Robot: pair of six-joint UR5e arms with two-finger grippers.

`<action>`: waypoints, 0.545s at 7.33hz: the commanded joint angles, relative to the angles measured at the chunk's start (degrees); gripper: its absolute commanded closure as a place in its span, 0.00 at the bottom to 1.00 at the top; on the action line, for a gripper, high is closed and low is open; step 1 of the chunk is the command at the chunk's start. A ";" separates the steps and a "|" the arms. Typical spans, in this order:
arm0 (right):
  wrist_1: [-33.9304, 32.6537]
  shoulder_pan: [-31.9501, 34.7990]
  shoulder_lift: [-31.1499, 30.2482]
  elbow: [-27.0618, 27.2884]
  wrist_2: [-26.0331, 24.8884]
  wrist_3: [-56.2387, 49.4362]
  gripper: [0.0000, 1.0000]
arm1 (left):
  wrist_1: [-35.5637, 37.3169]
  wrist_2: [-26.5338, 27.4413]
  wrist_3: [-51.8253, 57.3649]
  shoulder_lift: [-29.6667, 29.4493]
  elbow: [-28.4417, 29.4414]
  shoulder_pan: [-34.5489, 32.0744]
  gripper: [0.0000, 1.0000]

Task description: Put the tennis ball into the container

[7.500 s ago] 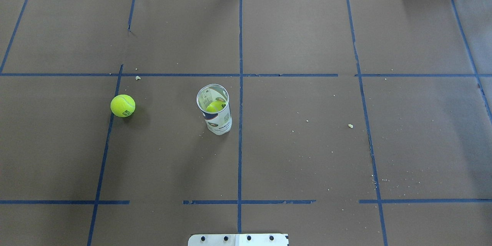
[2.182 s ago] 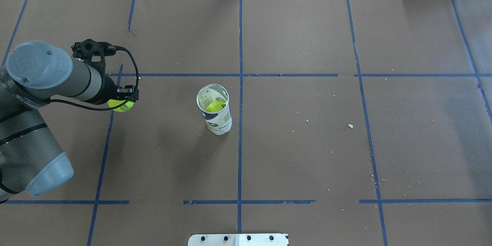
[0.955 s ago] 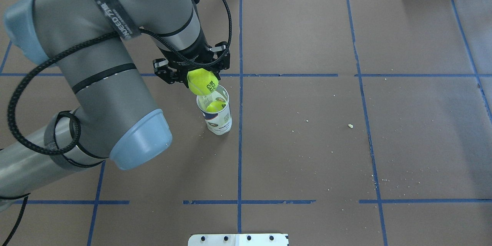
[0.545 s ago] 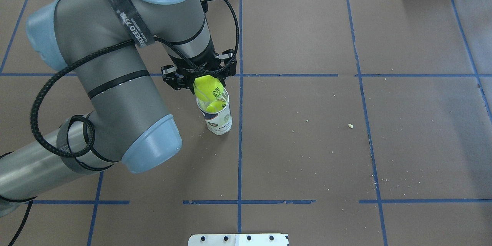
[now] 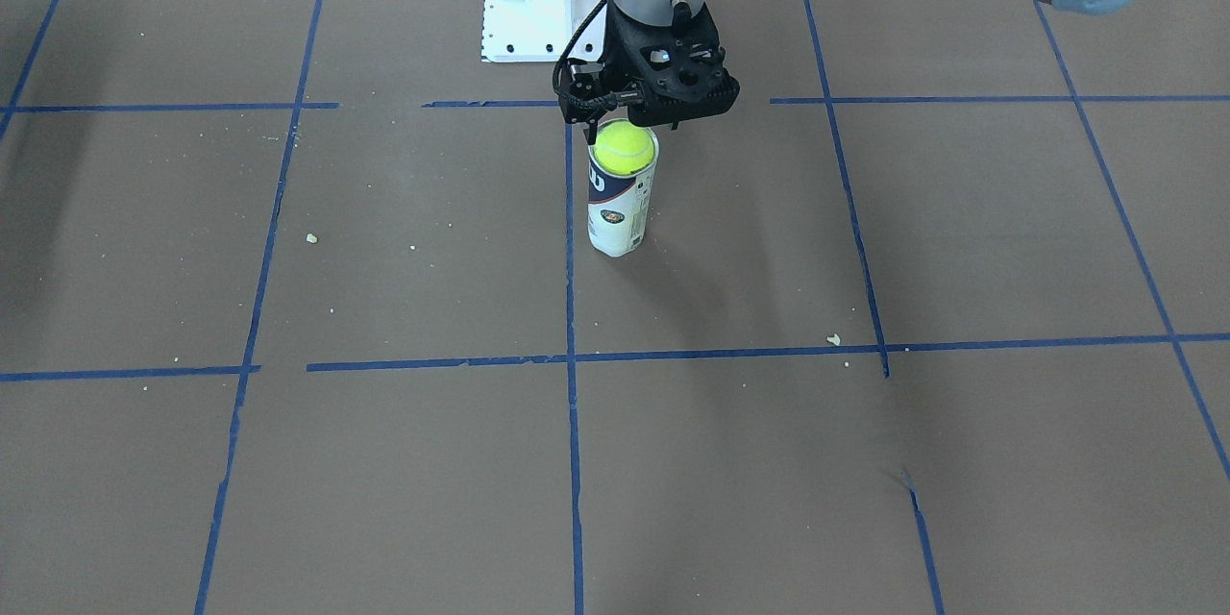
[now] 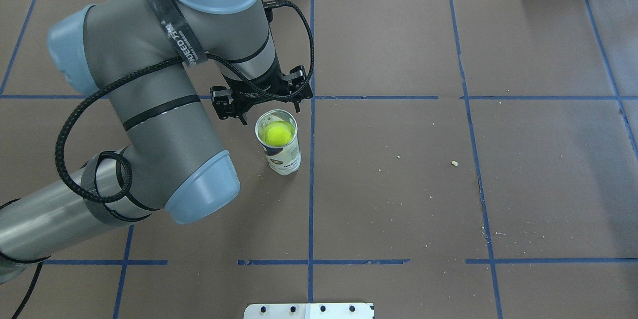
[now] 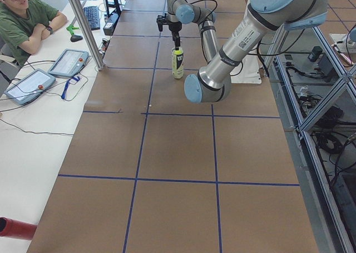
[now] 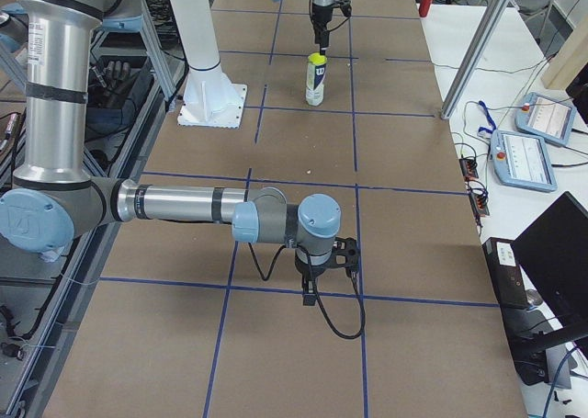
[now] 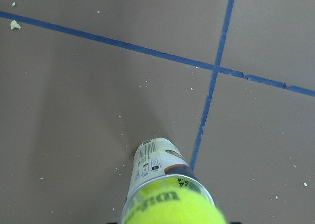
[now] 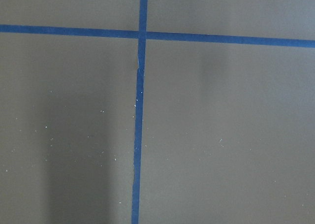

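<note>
Tennis ball [image 5: 625, 147] sits in the mouth of the container [image 5: 613, 216] near the middle of the table [image 5: 865, 461], with the left gripper [image 5: 627, 120] spread empty just above; the next move is likely a straight lift clear.

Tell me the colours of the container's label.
The container label is white with navy, clearest in the exterior front-facing view.

tennis ball [image 6: 278, 133] in container [image 6: 285, 158] top, left gripper [image 6: 271, 112] directly above

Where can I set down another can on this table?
Free: the brown paper between the centre tape line and the right tape line, only crumbs on it. Crowded: left of centre, where the left gripper, jaws open, hangs over the container holding the tennis ball.
</note>
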 commanded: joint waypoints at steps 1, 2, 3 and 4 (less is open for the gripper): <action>0.00 0.00 0.00 0.00 0.00 0.00 0.00 | -0.13 0.09 0.31 0.23 -0.66 0.00 0.00; 0.00 0.00 0.00 0.00 0.00 0.00 0.00 | -0.13 0.09 3.10 1.01 -1.19 -0.34 0.00; 0.00 0.00 0.00 0.00 0.00 0.00 0.00 | -0.74 0.09 7.91 3.81 -3.46 -0.70 0.00; 0.00 0.00 0.00 0.00 0.00 0.00 0.00 | -2.84 0.00 14.75 8.62 -6.53 -3.66 0.00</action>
